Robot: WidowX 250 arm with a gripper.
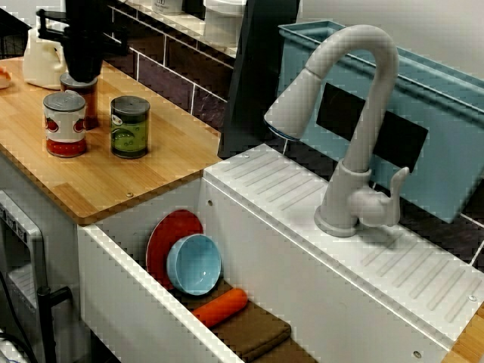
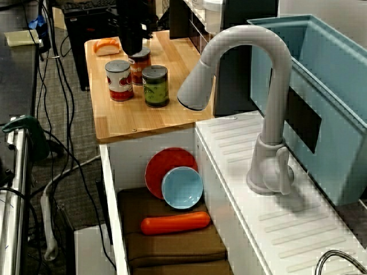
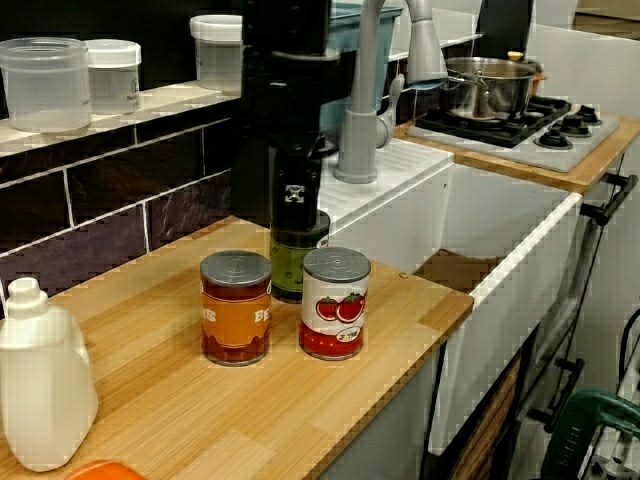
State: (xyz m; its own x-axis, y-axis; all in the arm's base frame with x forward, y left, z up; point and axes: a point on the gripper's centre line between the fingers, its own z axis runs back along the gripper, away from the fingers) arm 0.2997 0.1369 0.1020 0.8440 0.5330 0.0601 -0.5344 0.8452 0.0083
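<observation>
The gripper (image 3: 295, 205) is held near the orange-labelled can (image 3: 236, 310), beside the tomato can (image 3: 335, 305). An approach is judged in hand. Its finger spread cannot be told.

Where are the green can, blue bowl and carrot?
green can (image 2: 155, 87), view from above, on its label.
blue bowl (image 2: 182, 188), view from above, on its inside.
carrot (image 2: 175, 223), view from above, on its middle.

Three cans are counted on the desk (image 3: 200, 420): an orange-labelled can (image 3: 236, 308), a tomato can (image 3: 335, 303) and a green can (image 1: 130, 126). Three plastic tubs (image 3: 40, 85) (image 3: 112, 75) (image 3: 218, 50) are seen on the ledge. One plate (image 1: 168, 231), one bowl (image 1: 194, 263), one carrot (image 1: 221, 307), one faucet (image 1: 344, 197), one jug (image 3: 40, 385) and one pot (image 3: 488, 88) are counted.
</observation>
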